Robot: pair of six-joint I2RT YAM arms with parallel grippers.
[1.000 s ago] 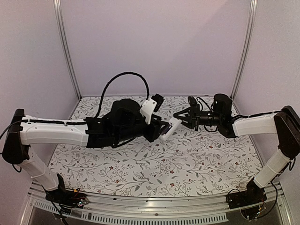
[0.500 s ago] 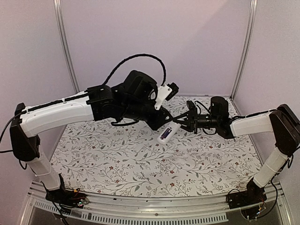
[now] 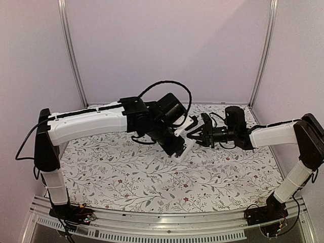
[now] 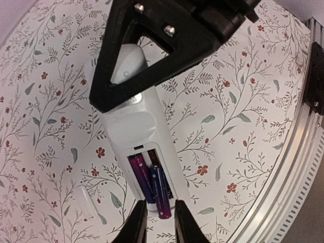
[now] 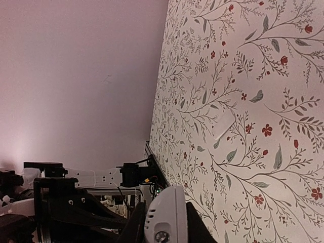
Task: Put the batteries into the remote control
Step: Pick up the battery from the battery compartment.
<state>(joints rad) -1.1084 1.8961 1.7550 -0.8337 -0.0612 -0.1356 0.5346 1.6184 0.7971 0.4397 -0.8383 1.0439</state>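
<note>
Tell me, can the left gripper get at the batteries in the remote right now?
Probably yes: the remote has its compartment open toward the left gripper, whose fingers flank the protruding end of the batteries. The right gripper clamps the remote's far end, clear of them.

— Where does the top camera sit?
— High up and well back from the remote control, looking down from afar.
— And the wrist cameras?
— The left looks down from close above it. The right sits at its end, looking along it. All three views share it.

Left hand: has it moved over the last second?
Yes. The left hand has moved lower, staying close to the remote control.
</note>
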